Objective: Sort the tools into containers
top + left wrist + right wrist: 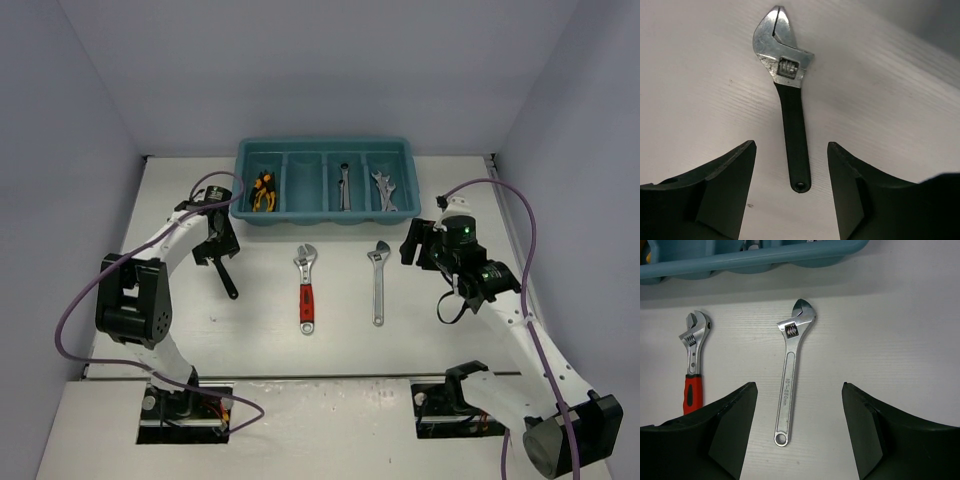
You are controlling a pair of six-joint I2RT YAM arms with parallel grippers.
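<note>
Holding your left gripper [791, 143], jaws wide apart, over the black wrench [792, 125] lying on the table [260, 340], your right gripper [799, 385], jaws apart too, hanging over the silver wrench [792, 365], red wrench [693, 370] lying beside it.

The top camera looks down from above and behind the arm bases [185, 405], taking in the whole worktop [260, 340] up to the teal tray [325, 143]. The left wrist camera hangs close over the worktop, looking past the left hand [791, 147] along the black-handled adjustable wrench [792, 125]. The right wrist camera, also close, faces the tray's near wall, sharing the silver adjustable wrench [790, 375] and red-handled adjustable wrench [692, 365] with the top view.
</note>
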